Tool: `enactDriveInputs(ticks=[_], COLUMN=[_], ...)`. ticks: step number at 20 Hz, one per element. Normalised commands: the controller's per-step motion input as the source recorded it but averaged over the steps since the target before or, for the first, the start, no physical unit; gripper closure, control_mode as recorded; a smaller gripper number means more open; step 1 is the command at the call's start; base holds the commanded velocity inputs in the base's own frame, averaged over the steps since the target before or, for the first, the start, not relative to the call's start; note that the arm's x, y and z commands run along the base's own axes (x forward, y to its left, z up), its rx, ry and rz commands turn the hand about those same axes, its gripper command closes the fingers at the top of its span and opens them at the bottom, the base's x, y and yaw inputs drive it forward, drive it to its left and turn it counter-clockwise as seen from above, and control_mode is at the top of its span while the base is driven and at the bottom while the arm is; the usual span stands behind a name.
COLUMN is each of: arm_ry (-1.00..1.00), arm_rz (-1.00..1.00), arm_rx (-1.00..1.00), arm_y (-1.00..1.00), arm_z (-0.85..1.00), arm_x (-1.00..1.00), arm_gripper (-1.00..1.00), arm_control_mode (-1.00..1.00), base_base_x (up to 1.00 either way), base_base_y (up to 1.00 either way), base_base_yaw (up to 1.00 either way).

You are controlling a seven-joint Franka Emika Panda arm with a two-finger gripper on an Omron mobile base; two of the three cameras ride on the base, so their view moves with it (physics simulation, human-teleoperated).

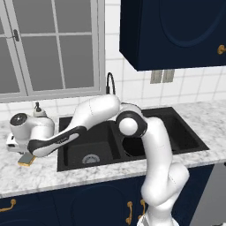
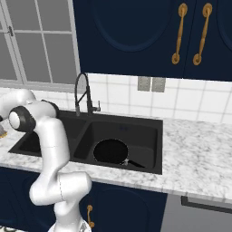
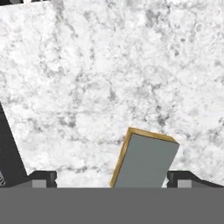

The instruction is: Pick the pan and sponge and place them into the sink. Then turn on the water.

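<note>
Claw point(image 3: 111, 181) spread above one sponge point(image 3: 144, 162), one pan point(image 2: 111, 152) sunk

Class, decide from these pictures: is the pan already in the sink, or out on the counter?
In. The pan lies flat on the bottom of the right basin of the sink, handle pointing toward the front right corner.

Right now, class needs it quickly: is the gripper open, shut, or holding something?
Gripper: open, jaws wide on either side of the sponge on the marble counter, not closed on it.
</note>
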Motion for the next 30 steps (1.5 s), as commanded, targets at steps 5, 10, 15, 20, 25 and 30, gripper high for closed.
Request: enactDriveInputs(ticks=[5,10,15,20,25,30], arm_ry=[0.17,0.05,-0.02,-0.05,-0.03,-0.01], arm_rz=[0.0,0.0,-0.01,-0.05,-0.09,-0.11], arm_rx=[0.0,0.0,0.0,0.0,0.0,0.0], arm_y=[0.0,0.0,0.09,0.2,0.2,0.08], arm_z=[-0.31,-0.47,-0.28,-0.17,-0.14,-0.26], arm_x=[0.29,0.3,0.31,0.1,0.01,0.0], arm_gripper=[-1.0,-1.0,-1.0,-1.0,-1.0,-1.0], arm_control_mode=[-1.0,-1.0,-1.0,-1.0,-1.0,-1.0], base_base_x=[0.0,0.0,0.0,0.0,0.0,0.0], base_base_y=[0.0,0.0,0.0,0.0,0.0,0.0], base_base_yaw=[0.0,0.0,0.0,0.0,0.0,0.0])
